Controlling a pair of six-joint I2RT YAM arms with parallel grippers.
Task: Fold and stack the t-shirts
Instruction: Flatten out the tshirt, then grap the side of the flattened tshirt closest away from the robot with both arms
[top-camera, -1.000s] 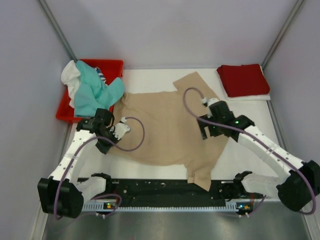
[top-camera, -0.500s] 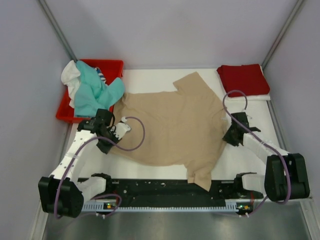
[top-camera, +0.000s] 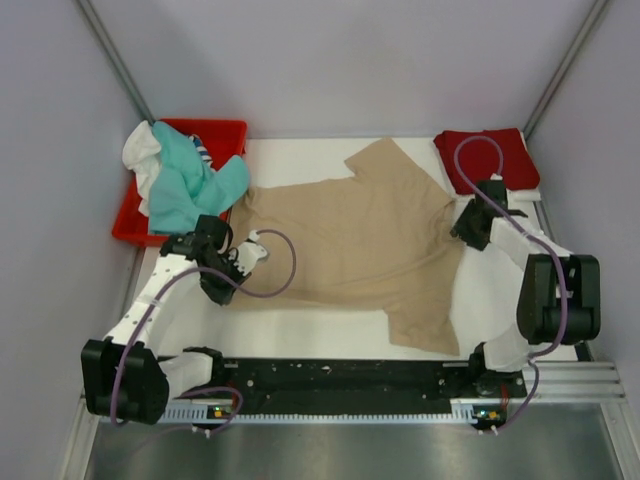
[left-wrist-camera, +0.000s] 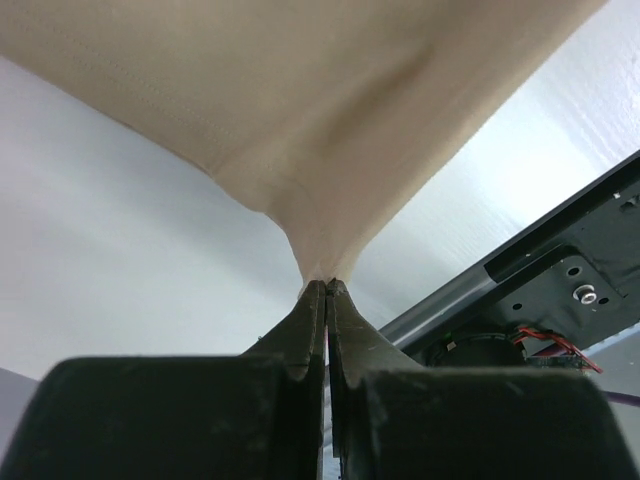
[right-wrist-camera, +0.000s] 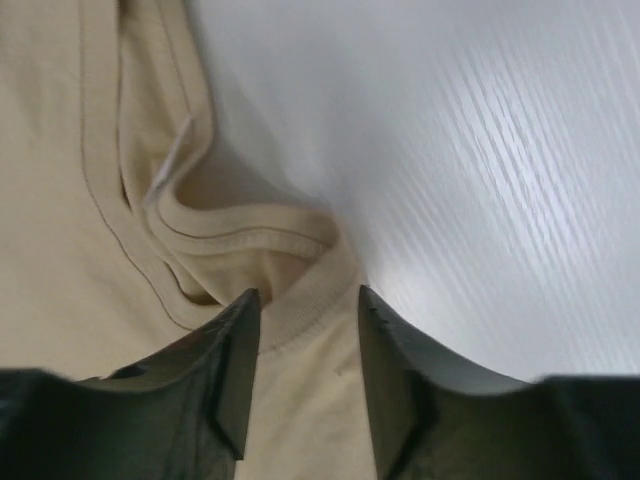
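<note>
The tan-beige t-shirt (top-camera: 350, 240) lies spread sideways across the middle of the bench (top-camera: 300, 155), collar toward the right and hem toward the left. One sleeve points to the far side and the other slants toward the near edge. It looks mostly flat, with soft creases across the body, and is not yet folded. The step in hand therefore seems to be stretching it out smooth before the first fold. At the hem side the left pincer (left-wrist-camera: 327, 288) is clenched on a small pinch of the cloth, which rises from the closed tips in a taut tented peak, clear of the bench. At the collar side the right pincer (right-wrist-camera: 300, 300) is released, its fingers standing apart either side of the ribbed neckband, where a small white label (right-wrist-camera: 170, 165) shows inside the neck opening. The next move probably calls for that pincer to close on the near sleeve's end. Both arms could then draw gently apart until the wrinkles go, taking care not to drag the whole shirt along the bench. Farther out, a dark red t-shirt (top-camera: 490, 158) sits folded at the far right corner, just beyond the right arm. At the far left, a teal t-shirt (top-camera: 185, 185) and a white t-shirt (top-camera: 140, 150) are heaped unfolded in a red tray (top-camera: 225, 130), waiting their turn.
</note>
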